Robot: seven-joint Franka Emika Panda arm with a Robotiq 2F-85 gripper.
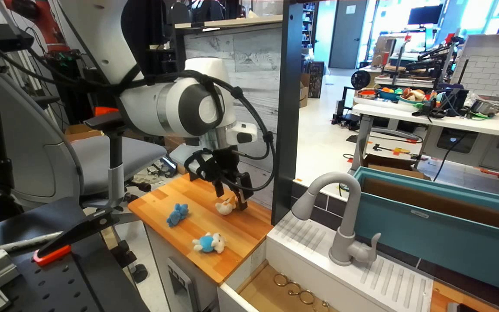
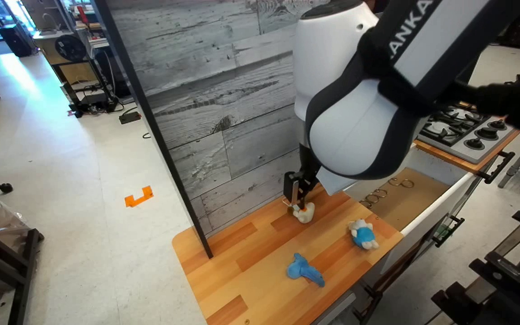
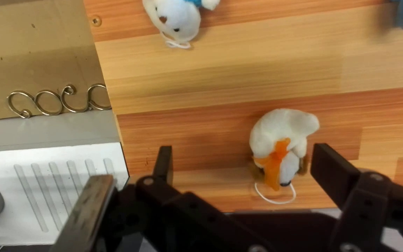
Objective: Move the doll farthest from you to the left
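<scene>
Doll [image 3: 281, 133] by parted pincer [image 3: 245, 161] near countertop edge [image 2: 247, 220], room toward blue toy [image 1: 178, 215]

The rounded white arm [image 1: 143, 110] has black bands [image 1: 189, 110], a black cable [image 1: 268, 138] and a black, screw-studded gripper [image 3: 244, 162].

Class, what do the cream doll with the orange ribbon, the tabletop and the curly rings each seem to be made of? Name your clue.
Cream doll: probably plush fabric, matt; soft, slightly fuzzy outline.
Tabletop: wood or wood print, satin; grained strips show.
Curly rings: likely metal, polished; thin and brassy, with bright highlights.
</scene>
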